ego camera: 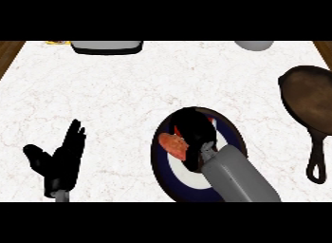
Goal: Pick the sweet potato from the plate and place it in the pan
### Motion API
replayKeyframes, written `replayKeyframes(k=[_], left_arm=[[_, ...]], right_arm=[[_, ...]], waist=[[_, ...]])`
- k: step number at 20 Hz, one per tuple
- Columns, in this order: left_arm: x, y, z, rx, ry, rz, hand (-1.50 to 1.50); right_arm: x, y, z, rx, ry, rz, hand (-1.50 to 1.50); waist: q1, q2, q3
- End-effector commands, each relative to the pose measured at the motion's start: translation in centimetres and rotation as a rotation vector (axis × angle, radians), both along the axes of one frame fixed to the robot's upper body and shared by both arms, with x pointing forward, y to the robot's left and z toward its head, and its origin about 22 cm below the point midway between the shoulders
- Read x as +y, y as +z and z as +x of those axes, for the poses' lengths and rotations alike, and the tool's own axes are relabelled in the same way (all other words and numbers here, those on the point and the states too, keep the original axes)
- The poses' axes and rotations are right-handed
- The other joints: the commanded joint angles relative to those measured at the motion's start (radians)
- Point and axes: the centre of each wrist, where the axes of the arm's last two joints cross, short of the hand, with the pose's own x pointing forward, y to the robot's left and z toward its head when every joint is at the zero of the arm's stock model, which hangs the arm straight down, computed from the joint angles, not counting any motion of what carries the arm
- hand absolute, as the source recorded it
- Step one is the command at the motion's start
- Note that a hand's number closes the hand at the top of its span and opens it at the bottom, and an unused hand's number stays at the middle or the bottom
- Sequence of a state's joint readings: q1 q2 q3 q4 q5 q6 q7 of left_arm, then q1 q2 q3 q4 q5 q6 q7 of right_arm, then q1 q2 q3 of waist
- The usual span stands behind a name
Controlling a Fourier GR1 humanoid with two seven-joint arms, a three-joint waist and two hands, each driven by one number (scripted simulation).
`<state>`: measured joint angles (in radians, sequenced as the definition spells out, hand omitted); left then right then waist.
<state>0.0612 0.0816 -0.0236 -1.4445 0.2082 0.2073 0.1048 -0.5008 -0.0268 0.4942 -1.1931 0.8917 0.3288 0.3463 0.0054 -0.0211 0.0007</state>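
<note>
Your grey right forearm comes in over the dark-rimmed round plate at the counter's near edge. The right hand curls onto the reddish-orange sweet potato, not lifted yet. The rusty brown cast-iron pan at the right edge holds nothing, so everything's left. The left hand rests open near the front-left edge, fingers straight.

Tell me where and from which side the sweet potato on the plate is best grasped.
Grip the sweet potato across its narrow middle, coming from above. It lies flat on the plate, its length running roughly side to side, its left side exposed. The right hand is already over it, hiding its right part.
</note>
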Motion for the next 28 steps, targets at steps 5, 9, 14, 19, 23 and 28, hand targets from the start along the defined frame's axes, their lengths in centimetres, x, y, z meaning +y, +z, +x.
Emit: replayKeyframes(k=[5, 9, 14, 19, 23, 28], left_arm=[[0.7, -0.4, -0.4, 0.028, 0.0, 0.003, 0.0], [0.4, -0.7, -0.9, 0.027, 0.005, -0.006, 0.0], [1.6, -0.8, -1.5, 0.039, -0.009, -0.025, 0.0], [0.9, 0.1, 0.5, 0.03, -0.005, -0.028, 0.0], [-0.2, 0.0, -0.4, 0.05, 0.002, -0.005, 0.0], [-0.1, 0.8, 0.3, 0.018, 0.002, -0.014, 0.0]], right_arm=[[-4.6, 0.0, 4.3, -0.015, -0.589, -0.051, 1.5], [-5.1, 1.3, 5.6, -0.202, -0.775, -0.106, 1.5], [-2.2, 5.6, 6.6, -0.533, -0.853, -0.107, 1.5], [-1.5, 10.4, 7.5, -0.724, -0.983, -0.044, 1.5], [-3.1, 9.6, 6.3, -0.757, -1.064, -0.033, 1.5], [-8.8, 12.3, 8.1, -0.751, -1.126, 0.006, 1.5]], waist=[[0.0, 0.03, -0.002], [0.006, 0.024, -0.001], [0.009, 0.019, -0.002], [-0.002, 0.021, -0.001], [-0.007, 0.018, -0.001], [-0.004, 0.021, -0.001]])
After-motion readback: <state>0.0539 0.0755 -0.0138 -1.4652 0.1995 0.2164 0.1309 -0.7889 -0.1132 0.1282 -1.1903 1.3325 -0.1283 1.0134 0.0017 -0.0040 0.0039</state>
